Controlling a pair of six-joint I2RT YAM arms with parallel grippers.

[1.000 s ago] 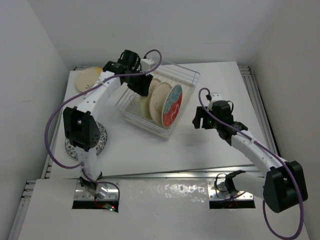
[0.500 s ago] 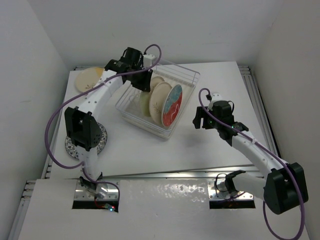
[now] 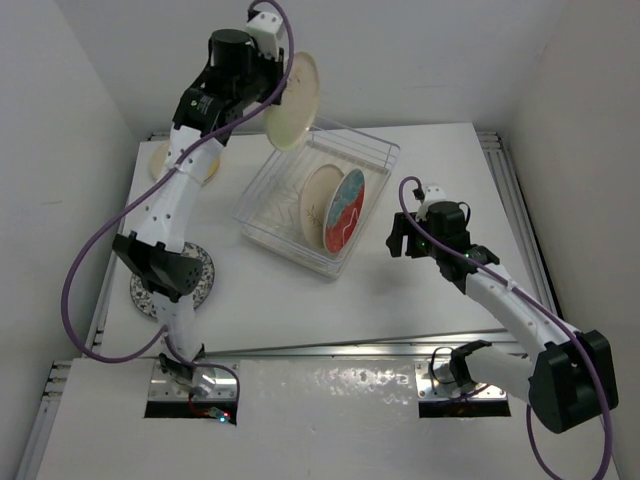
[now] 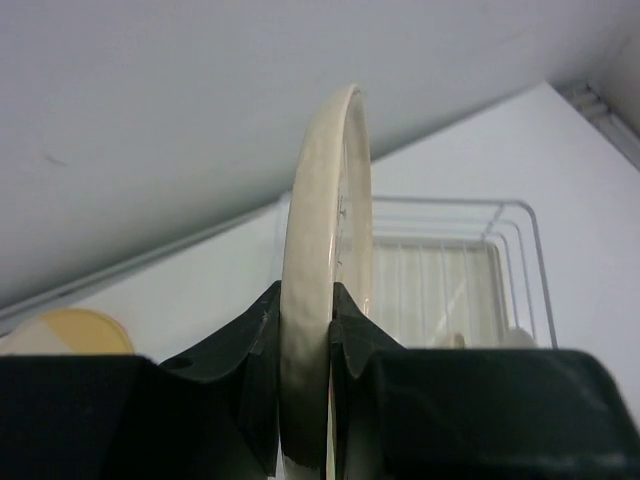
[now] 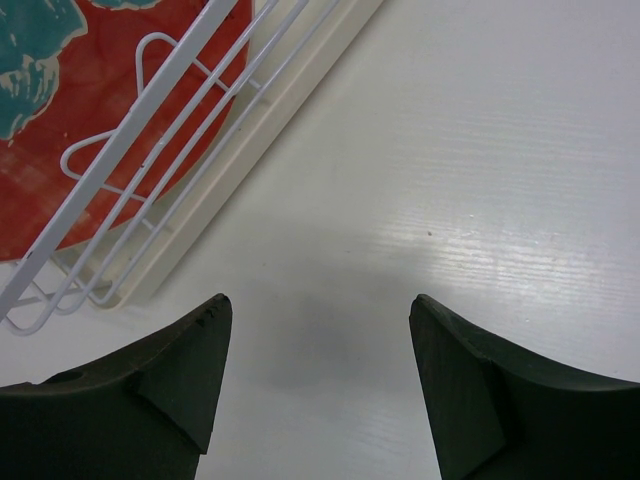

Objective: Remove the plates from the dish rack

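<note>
My left gripper (image 3: 268,88) is shut on the rim of a pale cream plate (image 3: 296,100) and holds it upright, high above the back of the dish rack (image 3: 378,152). In the left wrist view the plate's edge (image 4: 322,230) stands between my fingers, gripper (image 4: 305,312), with the rack (image 4: 525,250) below. Two plates stand in the rack: a cream patterned one (image 3: 318,198) and a red-and-teal one (image 3: 347,212). My right gripper (image 3: 397,238) is open and empty, low over the table just right of the rack. Its wrist view shows the red-and-teal plate (image 5: 60,130) behind white wires (image 5: 180,110), gripper (image 5: 318,315).
A cream plate (image 3: 160,160) lies flat at the back left of the table, partly behind the left arm; it also shows in the left wrist view (image 4: 65,332). A blue floral plate (image 3: 203,283) lies at the near left, under the left arm. White walls enclose the table.
My left arm has lifted the pale cream plate up out of the rack. The right arm has not moved.
</note>
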